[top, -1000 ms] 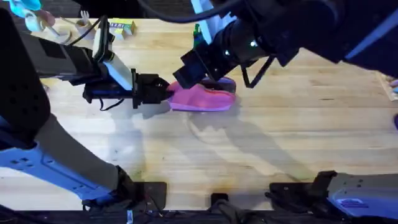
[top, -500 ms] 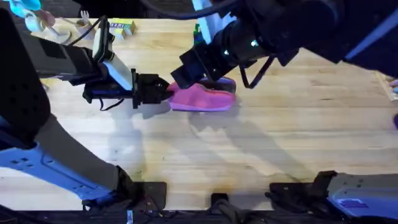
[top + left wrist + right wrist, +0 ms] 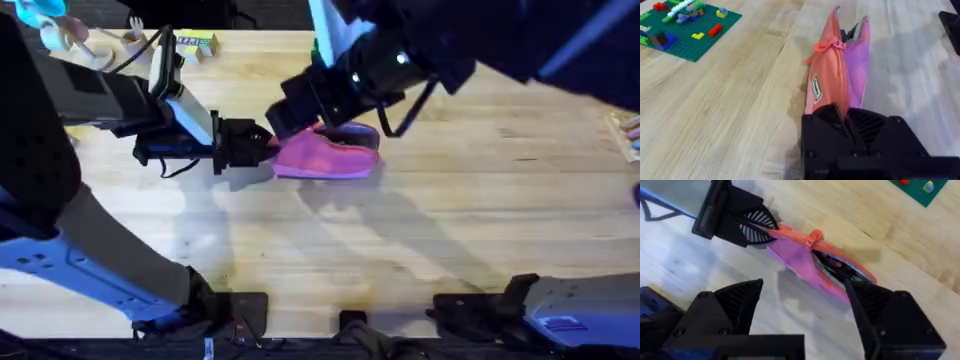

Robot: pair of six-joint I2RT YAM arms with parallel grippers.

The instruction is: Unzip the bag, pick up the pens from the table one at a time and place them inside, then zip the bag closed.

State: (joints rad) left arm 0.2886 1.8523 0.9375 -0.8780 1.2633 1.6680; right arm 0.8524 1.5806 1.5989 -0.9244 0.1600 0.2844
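Your bag (image 3: pixel 325 157) lies on the table (image 3: pixel 420 230) with its zipper partly open; the pull (image 3: pixel 813 237) sits some way along the top seam, and beyond it the mouth gapes. Through that gap the right wrist view shows something dark inside, likely a pen, though you cannot be sure how many are in. No pen lies loose on the wood near the bag, so you are probably at the closing stage: zipping shut is what remains.

Your left gripper (image 3: pixel 262 143) is clamped on the bag's closed end, holding it steady. Your right gripper (image 3: pixel 805 302) has its fingers spread wide and empty, hovering just above the bag, with the pull lying ahead of the fingertips, apart from them.
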